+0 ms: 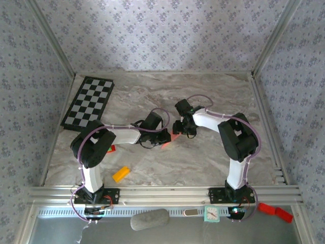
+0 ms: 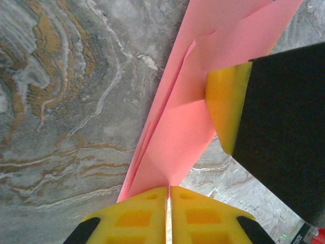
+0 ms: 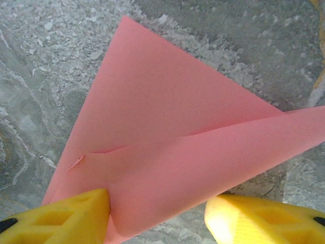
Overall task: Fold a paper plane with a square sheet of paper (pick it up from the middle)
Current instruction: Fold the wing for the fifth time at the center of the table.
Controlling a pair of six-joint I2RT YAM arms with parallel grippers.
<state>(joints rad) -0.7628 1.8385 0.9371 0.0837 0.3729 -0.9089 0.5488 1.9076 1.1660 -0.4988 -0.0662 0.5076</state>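
Nearest the arm bases, an orange block (image 1: 121, 174) is lying on the table (image 1: 203, 162), at about 7 o'clock from the work and well apart from it. A small red-and-green block (image 1: 111, 148) is sitting a little farther back, beside the left arm's elbow.

At the middle of the table the two claws are meeting over the pink paper (image 3: 167, 132). The left claw (image 2: 168, 189) is pinching the paper's narrow tip, its yellow fingers pressed together on it at 6 o'clock in its wrist view. The right claw (image 3: 157, 203) is standing wide, with one finger at 7 o'clock and the other at 5 o'clock in its own view. The paper's broad end is running between them, and they are not clamping it. In the left wrist view, one of the right claw's fingers is touching the paper's edge at about 2 o'clock.

The paper is lying as a long pointed shape with stacked layers, and one flap is curling up off the rest. A small crumple is showing near the right claw's left finger.

I judge the paper to be very light, limp and quick to crease, and likely to slide on the smooth table. A hard tug against the pinched tip is likely to tear or wrinkle it. The best hold is probably along the layered centre fold, not on the single loose flap.

Farthest back, at 10 o'clock, a checkerboard (image 1: 89, 101) is lying by the wall.
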